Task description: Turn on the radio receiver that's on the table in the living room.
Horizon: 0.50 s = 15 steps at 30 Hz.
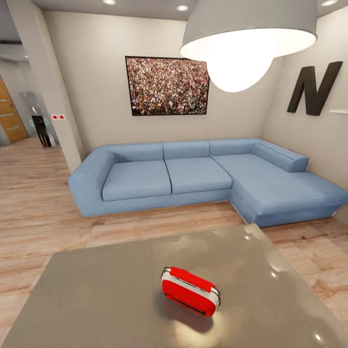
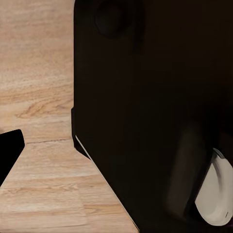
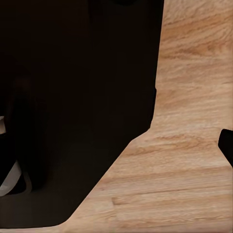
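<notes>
Red radio receiver [image 1: 190, 290] lying on grey table [image 1: 96, 290], blue sofa [image 1: 203, 176] behind, claw state unclear

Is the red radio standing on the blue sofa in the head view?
No, the radio receiver lies on the glossy grey table, well in front of the blue sofa.

A large black robot body [image 2: 145, 107] loomed over light wood floor [image 2: 39, 73], a white rounded part [image 2: 216, 194] beside it.
</notes>
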Available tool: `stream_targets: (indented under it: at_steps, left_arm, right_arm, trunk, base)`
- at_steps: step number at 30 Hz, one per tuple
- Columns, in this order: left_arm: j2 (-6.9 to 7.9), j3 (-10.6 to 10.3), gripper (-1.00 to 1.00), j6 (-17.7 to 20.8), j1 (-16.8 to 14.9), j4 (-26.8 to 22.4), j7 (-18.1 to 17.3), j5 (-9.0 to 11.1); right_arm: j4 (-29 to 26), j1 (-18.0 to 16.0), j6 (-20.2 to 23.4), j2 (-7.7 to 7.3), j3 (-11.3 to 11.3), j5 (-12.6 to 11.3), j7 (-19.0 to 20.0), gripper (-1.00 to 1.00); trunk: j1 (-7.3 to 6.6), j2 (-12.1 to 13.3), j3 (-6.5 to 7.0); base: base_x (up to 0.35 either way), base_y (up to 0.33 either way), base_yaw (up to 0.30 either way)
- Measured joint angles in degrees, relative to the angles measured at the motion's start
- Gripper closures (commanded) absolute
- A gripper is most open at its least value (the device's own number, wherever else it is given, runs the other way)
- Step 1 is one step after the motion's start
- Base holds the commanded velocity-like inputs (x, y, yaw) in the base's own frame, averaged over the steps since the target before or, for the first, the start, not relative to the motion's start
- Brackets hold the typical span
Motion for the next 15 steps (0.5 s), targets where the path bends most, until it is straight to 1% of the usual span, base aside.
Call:
stream_targets:
  at_steps: [15]
  left_arm:
    - [0.08,0.00,-1.00,0.00,0.00,0.00,0.00,0.00]
  right_arm:
    - [0.00,0.00,0.00,0.00,0.00,-0.02,0.00,-1.00]
  trunk:
    - [0.00,0.00,-1.36]
  base:
    - [0.000,0.000,0.000]
